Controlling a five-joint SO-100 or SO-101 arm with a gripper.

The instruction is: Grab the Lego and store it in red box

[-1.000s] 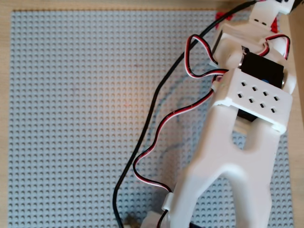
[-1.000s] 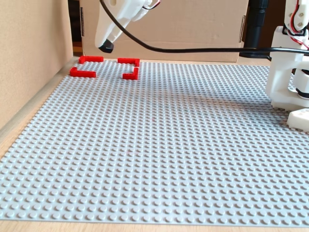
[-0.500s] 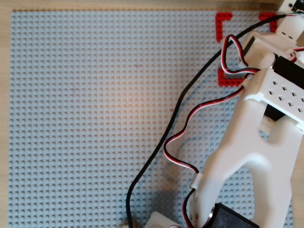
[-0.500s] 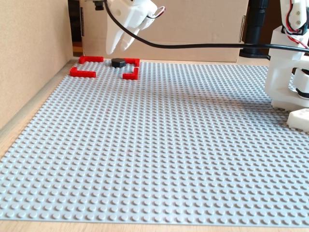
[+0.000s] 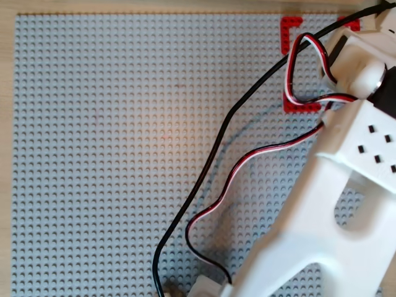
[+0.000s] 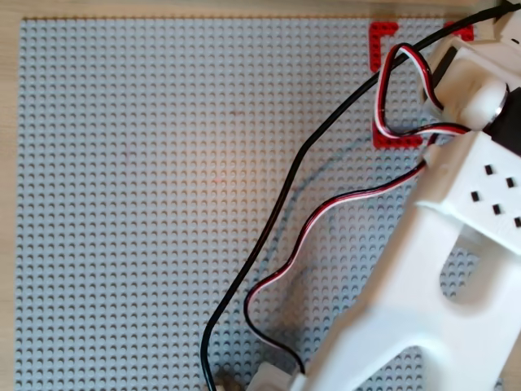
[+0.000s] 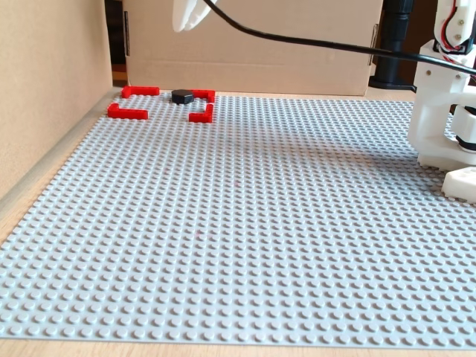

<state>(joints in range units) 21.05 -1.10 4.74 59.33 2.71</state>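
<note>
The small black hexagonal Lego piece (image 7: 182, 96) lay inside the red box of four L-shaped corner strips (image 7: 126, 113), near its far edge. The white gripper (image 7: 186, 16) hung above, jaws' state impossible to tell. Retreating well meant rising straight, clear of the strips.

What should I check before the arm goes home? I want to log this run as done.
1. Lego off the gripper: ok, it lies on the baseplate.
2. Lego within the red box: ok in the fixed view; the arm hides it in both overhead views.
3. Gripper clear above the box: ok.
4. Jaws open: cannot tell, only a fingertip shows.
5. Black cable clear of the box: ok, it hangs well above.
</note>
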